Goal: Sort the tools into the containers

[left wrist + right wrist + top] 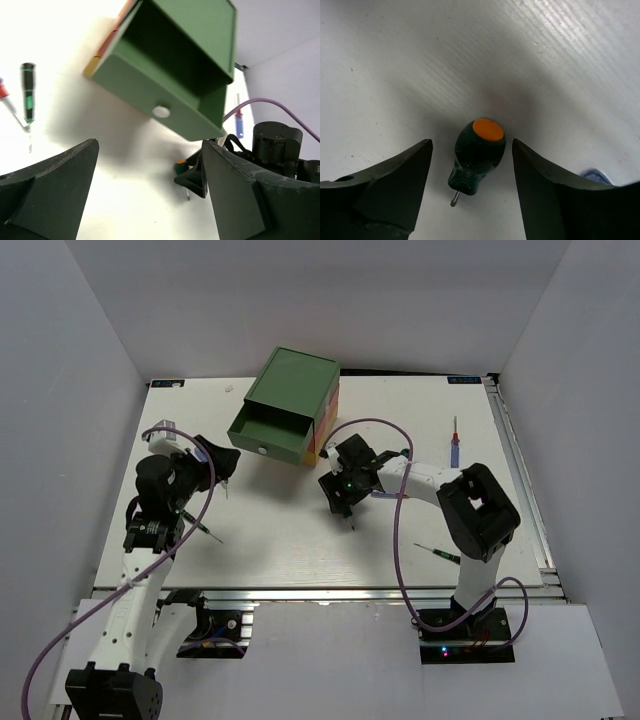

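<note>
The chest (296, 390) stands at the back centre with its green drawer (268, 431) pulled open; the white knob (161, 111) faces me. My right gripper (343, 502) is open and low over the table, its fingers either side of a stubby dark-green screwdriver (477, 150) with an orange cap, not touching it. My left gripper (222, 468) is open and empty, left of the drawer. The blue-and-red screwdriver (455, 445) lies at the right. Black precision screwdrivers (205, 530) lie at front right (437, 553) and by the left arm. The second stubby one is out of view.
The orange and yellow drawers (328, 425) are shut under the green one. White walls enclose the table on three sides. In the left wrist view a black green-banded screwdriver (28, 95) lies at the left beside a red-collared tool (6, 97).
</note>
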You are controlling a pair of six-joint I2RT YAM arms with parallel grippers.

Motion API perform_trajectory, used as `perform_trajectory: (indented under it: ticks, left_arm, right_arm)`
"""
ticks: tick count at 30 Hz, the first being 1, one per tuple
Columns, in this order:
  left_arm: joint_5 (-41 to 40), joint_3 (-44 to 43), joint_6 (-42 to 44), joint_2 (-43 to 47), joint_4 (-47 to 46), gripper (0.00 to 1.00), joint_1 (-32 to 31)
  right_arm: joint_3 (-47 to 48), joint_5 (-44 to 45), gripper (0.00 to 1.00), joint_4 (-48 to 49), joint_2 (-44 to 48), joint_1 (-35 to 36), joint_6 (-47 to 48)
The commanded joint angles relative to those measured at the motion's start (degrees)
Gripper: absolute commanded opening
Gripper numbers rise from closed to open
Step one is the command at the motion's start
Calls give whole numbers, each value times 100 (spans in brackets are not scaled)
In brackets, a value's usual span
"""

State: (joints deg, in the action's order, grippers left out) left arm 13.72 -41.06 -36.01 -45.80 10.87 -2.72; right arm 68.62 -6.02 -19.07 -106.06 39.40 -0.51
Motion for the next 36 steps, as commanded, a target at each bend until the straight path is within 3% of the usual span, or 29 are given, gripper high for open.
perform_trajectory:
  ticks: [1, 10, 13, 18, 22, 26, 32, 36]
  left_arm:
    - [-510, 44, 235, 247, 775, 95, 35]
    - [-651, 353, -11, 651, 925, 95, 44]
    - [-660, 388, -20, 660, 934, 95, 35]
    - [-651, 590, -117, 713, 873, 95, 35]
    - [-668, 617, -135, 765, 855, 95, 44]
    - [-677, 652, -117, 897, 855, 95, 44]
    - [-440, 819, -126, 1170, 785, 95, 35]
    - [-317, 863, -117, 1336, 793, 95, 35]
  right_arm:
    - [187, 224, 70, 140, -81, 59, -168]
    - [248, 391, 35, 79, -126, 59, 25]
    - [301, 426, 18, -70, 84, 51, 490]
    - [284, -205, 13, -289, 856, 51, 1394]
    - [126, -1617, 8, -519, 1690, 24, 2956]
    - [63, -2245, 7, -659, 2474, 15, 3749]
    - [678, -2474, 5, -651, 2643, 50, 4050]
    - [1703, -2395, 3, -352, 2180, 217, 3788]
